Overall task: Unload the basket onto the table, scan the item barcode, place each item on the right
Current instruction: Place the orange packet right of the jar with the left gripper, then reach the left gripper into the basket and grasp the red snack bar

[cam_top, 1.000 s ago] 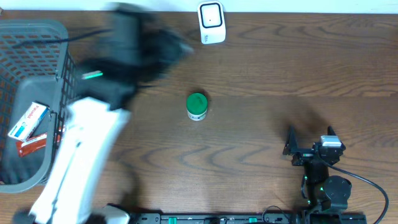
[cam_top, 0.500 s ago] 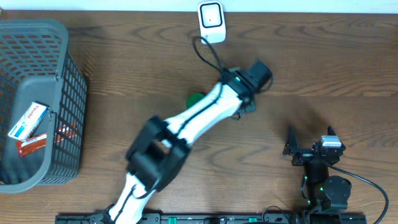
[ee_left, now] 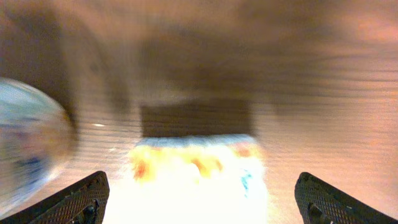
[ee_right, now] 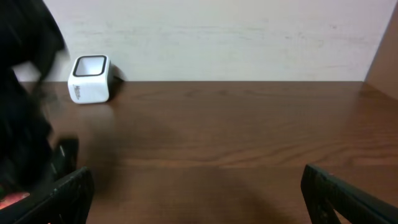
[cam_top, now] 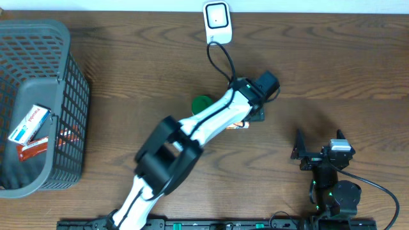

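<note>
A small white-and-orange item [cam_top: 240, 126] lies on the wooden table right under my left gripper [cam_top: 254, 115]. In the left wrist view the item [ee_left: 194, 177] is a blurred bright patch between the two dark fingers [ee_left: 81, 200], with a gap on each side, so this gripper [ee_left: 205, 208] stands open. The white barcode scanner [cam_top: 217, 23] sits at the table's far edge, well beyond the item, and also shows as the scanner [ee_right: 91, 79] in the right wrist view. My right gripper [cam_top: 318, 142] rests open and empty at the front right, as does the gripper [ee_right: 199, 199] in its own view.
A green-lidded jar [cam_top: 202, 103] stands just left of the left arm, blurred at the left as the jar [ee_left: 25, 149]. A grey plastic basket [cam_top: 64, 83] at the far left holds several packets. The left arm's black cable [cam_top: 220, 61] loops toward the scanner.
The left arm swung from over the basket to the middle of the table. Its jaws have spread, and the white-and-orange item now shows on the table beneath it. The right arm stayed still.
</note>
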Available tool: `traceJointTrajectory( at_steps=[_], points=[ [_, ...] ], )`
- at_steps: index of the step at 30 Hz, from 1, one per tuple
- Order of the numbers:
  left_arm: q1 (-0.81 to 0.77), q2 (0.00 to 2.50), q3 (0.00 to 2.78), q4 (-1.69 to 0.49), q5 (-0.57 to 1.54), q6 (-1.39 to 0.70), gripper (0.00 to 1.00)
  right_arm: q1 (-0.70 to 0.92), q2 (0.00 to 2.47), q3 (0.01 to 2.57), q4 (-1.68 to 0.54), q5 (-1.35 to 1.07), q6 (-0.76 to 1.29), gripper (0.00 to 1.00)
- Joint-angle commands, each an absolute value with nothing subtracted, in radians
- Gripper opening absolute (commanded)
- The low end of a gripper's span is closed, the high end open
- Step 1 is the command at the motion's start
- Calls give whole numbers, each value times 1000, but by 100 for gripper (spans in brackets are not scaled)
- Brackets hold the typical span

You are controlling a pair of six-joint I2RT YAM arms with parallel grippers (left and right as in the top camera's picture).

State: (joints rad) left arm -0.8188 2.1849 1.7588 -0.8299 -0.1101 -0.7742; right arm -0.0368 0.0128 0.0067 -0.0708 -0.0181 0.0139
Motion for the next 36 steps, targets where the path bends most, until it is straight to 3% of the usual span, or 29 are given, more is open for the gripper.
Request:
traceJointTrajectory(
  at_steps=[1, 7, 10, 14, 16, 20, 25, 36],
  points=[
    [-804, 1892, 1890, -823, -160, -562, 96, -34, 9, 6, -75, -16, 21, 99],
    [-655, 1542, 2016, -840, -358, -423, 96, -34, 9, 6, -75, -16, 21, 99],
    [-423, 1395, 2016, -928, -420, -455, 96, -34, 9, 6, -75, -16, 21, 99],
    [4, 1329, 2010, -1147, -419, -698, 96, -34, 9, 6, -75, -16, 21, 99],
    [218, 1341, 1988, -1225, -316, -762, 96, -34, 9, 6, -75, -16, 21, 99],
    [445, 1406, 1888, -1270, -148, -814, 96, -34, 9, 6, -75, -16, 21, 99],
    [514, 1507, 1666, -1260, -181, -1027, 97, -34, 9, 6, -75, -16, 21, 99],
    [506, 1633, 1205, -863, -184, -1053, 97, -34, 9, 6, -75, -16, 21, 99]
  ],
)
